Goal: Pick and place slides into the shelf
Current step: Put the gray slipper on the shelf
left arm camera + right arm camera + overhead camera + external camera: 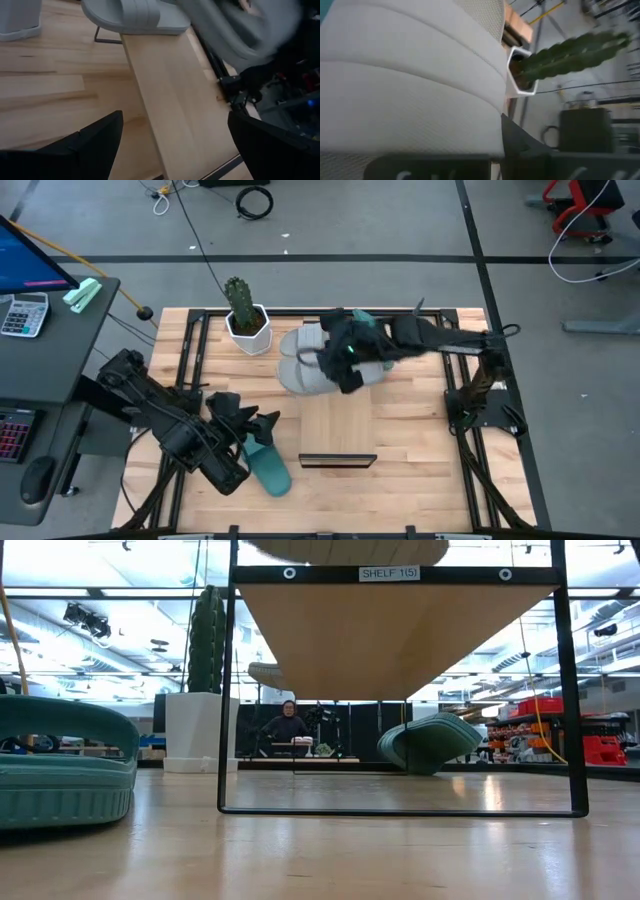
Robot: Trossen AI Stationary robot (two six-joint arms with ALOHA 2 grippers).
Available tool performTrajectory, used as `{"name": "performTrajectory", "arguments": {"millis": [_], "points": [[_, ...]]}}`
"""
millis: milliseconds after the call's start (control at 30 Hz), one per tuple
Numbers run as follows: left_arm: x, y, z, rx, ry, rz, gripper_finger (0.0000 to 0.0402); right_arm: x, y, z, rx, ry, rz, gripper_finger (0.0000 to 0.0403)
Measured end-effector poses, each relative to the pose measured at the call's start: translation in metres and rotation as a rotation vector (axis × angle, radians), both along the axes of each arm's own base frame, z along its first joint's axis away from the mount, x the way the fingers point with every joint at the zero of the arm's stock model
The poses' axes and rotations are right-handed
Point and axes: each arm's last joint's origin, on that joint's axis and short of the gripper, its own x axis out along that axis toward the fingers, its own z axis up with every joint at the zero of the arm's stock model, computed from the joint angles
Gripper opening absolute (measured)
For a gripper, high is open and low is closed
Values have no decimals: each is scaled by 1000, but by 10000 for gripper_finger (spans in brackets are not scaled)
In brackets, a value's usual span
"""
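My right gripper (345, 365) has its fingers clamped on a light grey rubber slide (410, 75) above the far end of the long light-wood shelf (338, 425), where another grey slide (300, 375) lies. A potted green cactus (240, 305) stands close beside. My left gripper (262, 425) hangs with fingers spread over a teal-green slide (270, 468) on the tabletop (420, 440).

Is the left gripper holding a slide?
No: in the left wrist view the left gripper is open with only the shelf board between its fingers.
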Motion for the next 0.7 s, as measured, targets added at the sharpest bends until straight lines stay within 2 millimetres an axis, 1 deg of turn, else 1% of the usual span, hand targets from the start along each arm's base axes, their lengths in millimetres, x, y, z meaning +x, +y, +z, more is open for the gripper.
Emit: {"name": "performTrajectory", "arguments": {"millis": [167, 300, 400, 567, 700], "points": [[-1, -2, 1, 4, -21, -2, 366, 22, -35, -20, 30, 14, -1, 9], [0, -3, 1, -7, -32, -5, 366, 29, -54, -29, 87, 4, -4, 9], [-1, -4, 1, -1, -27, -8, 366, 34, -61, -36, 110, 20, -6, 9], [-6, -3, 0, 38, 14, -18, 366, 39, -66, -40, 152, -1, 4, 9], [-12, 1, -1, 91, 73, -21, 366, 48, -67, -54, 158, 32, 1, 9]]}}
